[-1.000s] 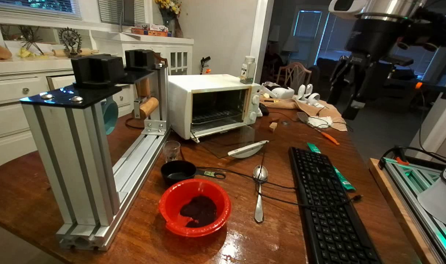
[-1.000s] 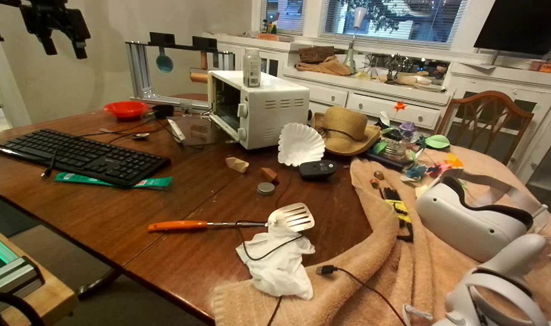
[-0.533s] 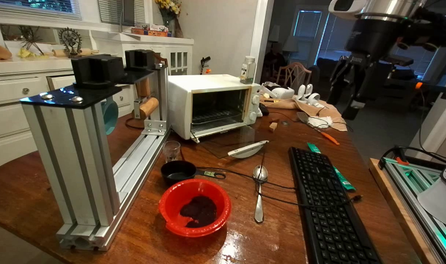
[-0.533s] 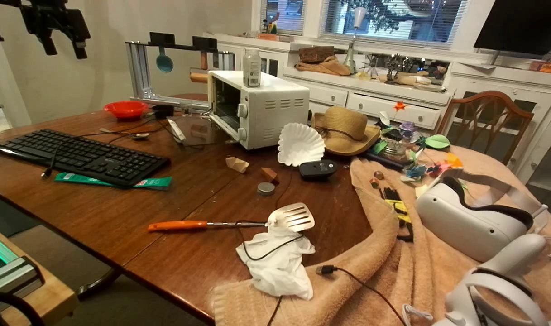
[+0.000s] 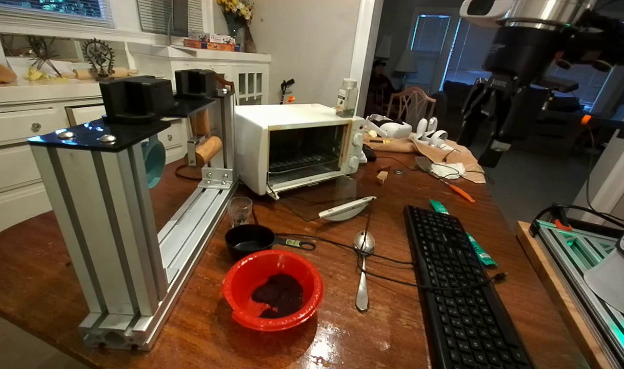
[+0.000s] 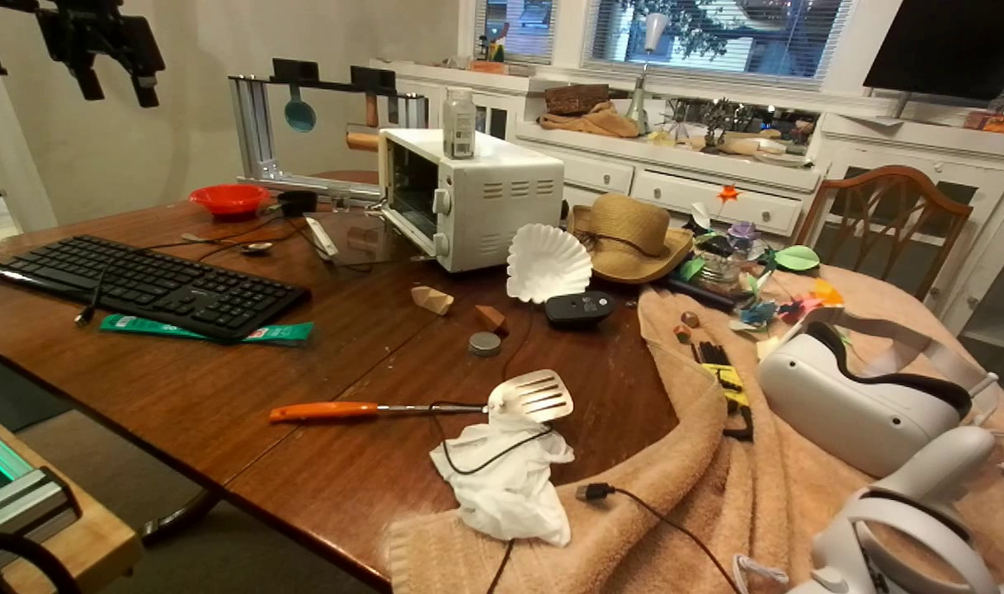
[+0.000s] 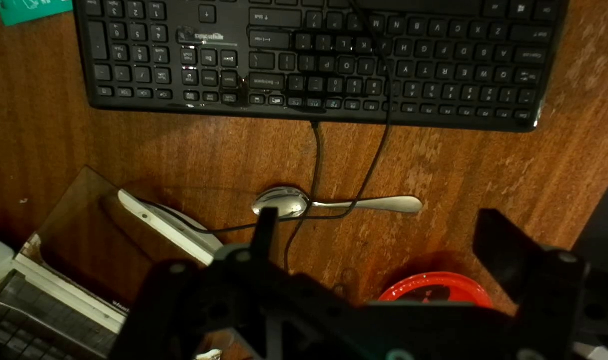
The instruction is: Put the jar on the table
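Evidently, the task stood at its start. Jar (image 6: 459, 124): one, upright on the oven (image 6: 506, 219), well apart from the gripper (image 7: 377, 214), off to one side of it and absent from the wrist view. Gripper: one, raised, fingers (image 7: 501, 245) spread wide, nothing between them. Table (image 5: 388, 328): one, beneath the gripper; spoon (image 7: 371, 203), keyboard (image 7: 313, 65) and part of the bowl (image 7: 428, 277) showed on it there. Completed: no part of the move, as judged. Outstanding were approach, grip, lift off the oven, lowering to the table, release.
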Controlling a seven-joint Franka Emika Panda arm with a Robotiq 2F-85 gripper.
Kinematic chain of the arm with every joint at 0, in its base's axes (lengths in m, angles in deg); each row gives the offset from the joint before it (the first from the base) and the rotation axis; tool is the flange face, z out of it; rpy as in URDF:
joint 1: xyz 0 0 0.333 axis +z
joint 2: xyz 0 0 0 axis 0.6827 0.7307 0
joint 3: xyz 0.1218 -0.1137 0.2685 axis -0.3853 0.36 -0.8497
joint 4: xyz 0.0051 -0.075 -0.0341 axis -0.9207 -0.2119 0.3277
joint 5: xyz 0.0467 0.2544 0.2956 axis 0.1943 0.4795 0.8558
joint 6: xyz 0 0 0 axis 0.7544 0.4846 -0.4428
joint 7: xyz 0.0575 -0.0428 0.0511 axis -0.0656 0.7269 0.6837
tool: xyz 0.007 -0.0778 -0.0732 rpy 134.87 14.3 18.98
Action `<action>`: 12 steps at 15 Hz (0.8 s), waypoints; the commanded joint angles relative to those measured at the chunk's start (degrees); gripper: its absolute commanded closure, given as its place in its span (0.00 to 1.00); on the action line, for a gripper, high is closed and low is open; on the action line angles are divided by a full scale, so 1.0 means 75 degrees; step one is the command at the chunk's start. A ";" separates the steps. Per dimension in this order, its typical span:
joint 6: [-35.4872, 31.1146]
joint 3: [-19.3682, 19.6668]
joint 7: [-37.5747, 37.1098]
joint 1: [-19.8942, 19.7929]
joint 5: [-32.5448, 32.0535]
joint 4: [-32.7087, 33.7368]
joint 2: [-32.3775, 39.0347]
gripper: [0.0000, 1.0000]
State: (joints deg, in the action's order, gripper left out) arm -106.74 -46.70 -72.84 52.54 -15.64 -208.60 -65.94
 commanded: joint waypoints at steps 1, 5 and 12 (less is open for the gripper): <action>-0.0571 -0.0018 -0.0155 -0.0007 -0.0033 0.0141 0.0269 0.00; -0.1743 -0.0013 -0.0802 -0.0299 0.0032 0.0835 0.0924 0.00; -0.1488 0.0114 -0.2359 -0.1602 -0.0484 0.2166 0.2083 0.00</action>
State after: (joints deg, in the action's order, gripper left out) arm -119.54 -46.57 -86.11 43.70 -17.48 -197.09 -55.15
